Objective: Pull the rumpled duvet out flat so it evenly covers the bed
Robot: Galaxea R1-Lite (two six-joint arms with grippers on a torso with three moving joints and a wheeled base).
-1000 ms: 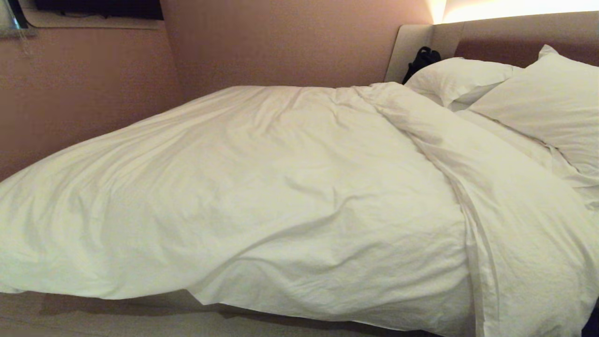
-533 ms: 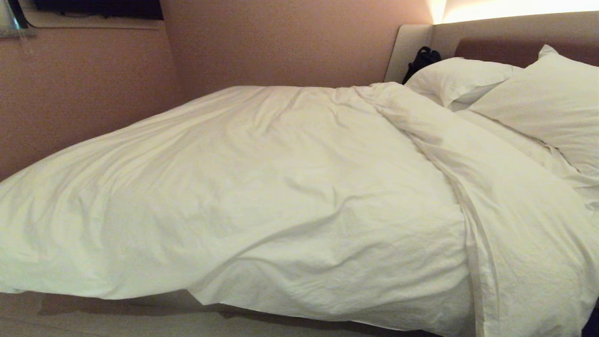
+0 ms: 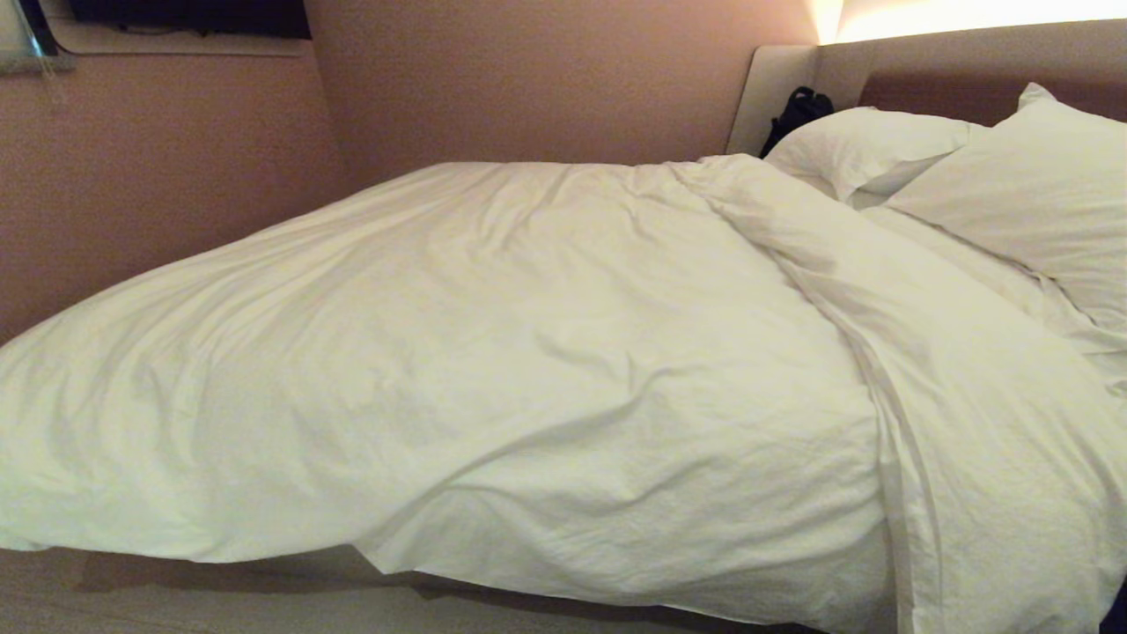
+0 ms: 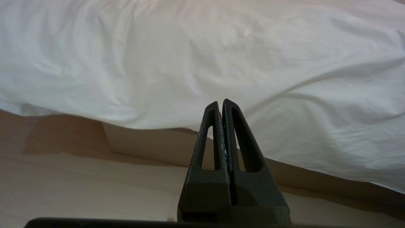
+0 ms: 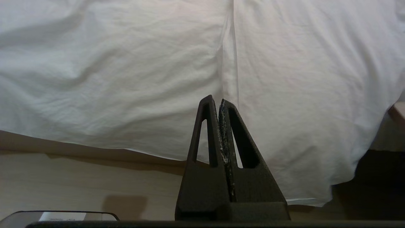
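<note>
Both pincers are pressed fully closed and grip nothing. Seen from its own wrist camera, the left pincer (image 4: 220,103) hangs low beside the bed, short of the duvet's overhanging edge, above the pale floor (image 4: 79,186). The right pincer (image 5: 214,100) hangs in the same way farther toward the headboard end, in front of the cloth where a long fold line runs up it. Neither arm shows in the head view.

Over the bed (image 3: 299,563) the duvet (image 3: 493,370) lies puffy and creased, covering most of the mattress. Its near edge droops unevenly over the side, hanging lower toward the headboard (image 3: 924,79). Near the two pillows (image 3: 968,176) its top part lies turned back in a broad diagonal band.

My guess is that the duvet will handle as soft, bulky and fairly light, dragging rather than sliding. The cotton cover should pinch easily, yet a shallow grip may catch only the cover and slip off the filling. The sensible hold looks to be a thick pinch on the hanging near hem or the turned-back edge, pulled slowly.
</note>
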